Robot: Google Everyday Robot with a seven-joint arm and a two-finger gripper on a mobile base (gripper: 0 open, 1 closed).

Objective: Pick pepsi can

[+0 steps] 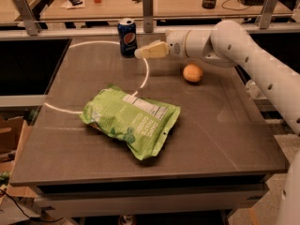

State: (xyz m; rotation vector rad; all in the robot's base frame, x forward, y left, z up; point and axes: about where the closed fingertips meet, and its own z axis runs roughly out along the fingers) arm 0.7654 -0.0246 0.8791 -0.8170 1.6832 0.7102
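Note:
The pepsi can (127, 36), dark blue with a silver top and a round logo, stands upright at the far edge of the grey table (211, 139). My gripper (140, 53) reaches in from the right on a white arm, its cream fingers pointing left. Its tips are just right of the can and slightly nearer to me, not touching it. The gripper holds nothing.
A green chip bag (131, 119) lies in the table's middle. An orange fruit (192, 72) sits below the arm, right of centre. A white curved line (146, 71) crosses the tabletop. A metal rail with posts (148, 4) runs behind the table, with a cluttered desk beyond.

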